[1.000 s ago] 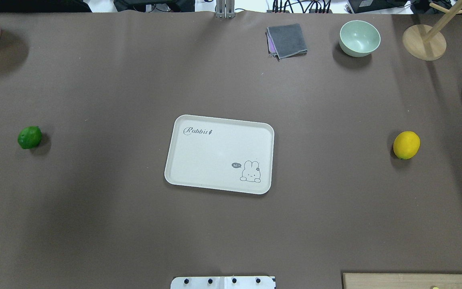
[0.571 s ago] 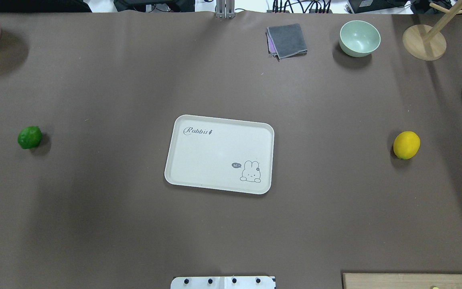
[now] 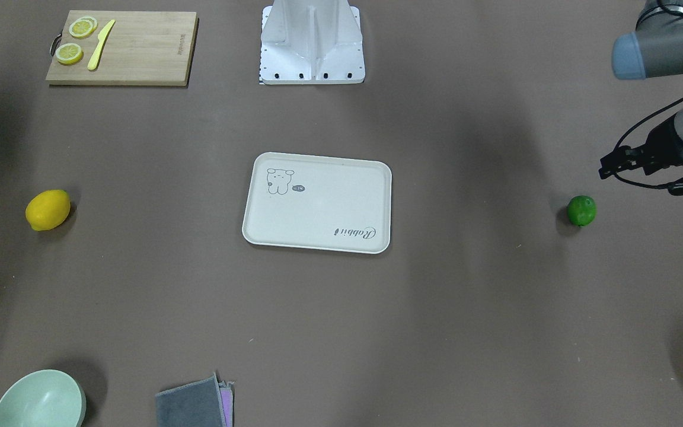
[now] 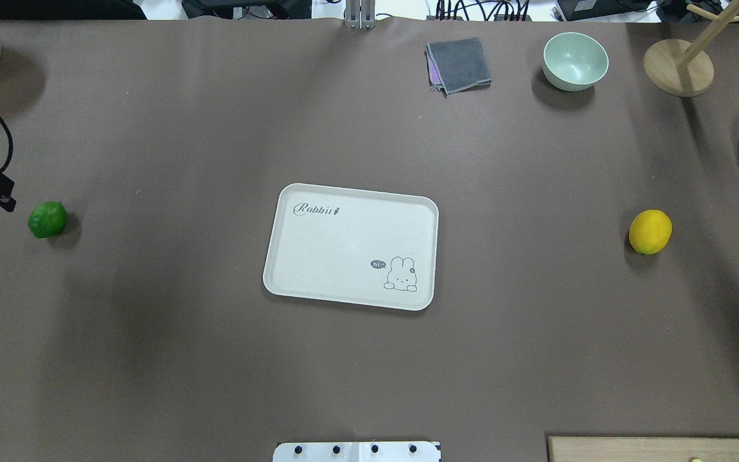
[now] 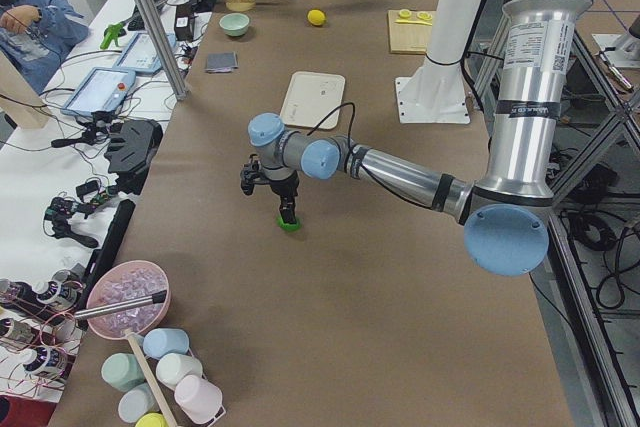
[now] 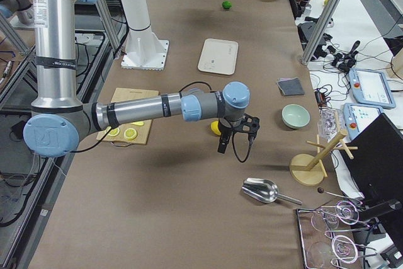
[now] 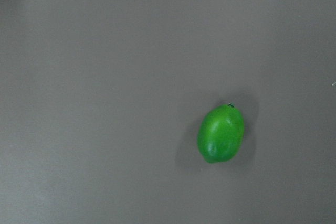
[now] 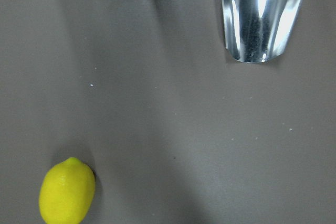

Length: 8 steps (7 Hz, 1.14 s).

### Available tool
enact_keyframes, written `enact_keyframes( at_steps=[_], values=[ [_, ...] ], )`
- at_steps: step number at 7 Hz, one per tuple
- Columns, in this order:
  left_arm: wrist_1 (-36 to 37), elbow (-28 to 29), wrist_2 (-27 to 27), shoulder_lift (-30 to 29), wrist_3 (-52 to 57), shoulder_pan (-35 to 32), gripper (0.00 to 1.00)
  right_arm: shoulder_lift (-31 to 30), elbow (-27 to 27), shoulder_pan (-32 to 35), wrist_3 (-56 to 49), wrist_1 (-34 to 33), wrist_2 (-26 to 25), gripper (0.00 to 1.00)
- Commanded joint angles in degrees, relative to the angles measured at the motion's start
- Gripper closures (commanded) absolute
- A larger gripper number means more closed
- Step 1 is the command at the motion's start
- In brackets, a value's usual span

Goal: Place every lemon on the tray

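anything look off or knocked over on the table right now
Nothing stands out. The tray lies flat and bare, only slightly turned. The green lemon and the yellow lemon sit whole, well apart from it on either side, and the bowl stands upright.

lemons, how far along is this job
Nothing done: the tray is bare. In hand: the left pincer hangs by the green lemon, the right pincer by the yellow lemon; neither is gripped. Left: both lemons go onto the tray.
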Motion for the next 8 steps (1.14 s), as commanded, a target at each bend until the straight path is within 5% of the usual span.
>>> enact_keyframes(
  at_steps=[1,4,8],
  values=[
    [-6.0,5.6,0.7,-1.4,-3.4,2.8,0.03,3.8,-0.5,-6.6,9.5,0.3,-0.4,0.0],
    [-8.9,9.6,0.6,-3.4,-5.1,3.9,0.05,6.3,-4.9,-13.0,17.3,8.5,-1.7,0.0],
    [-15.5,12.9,0.6,-3.3,-9.7,5.4,0.15,6.5,-6.3,-18.9,18.5,9.9,-4.7,0.0]
  ],
)
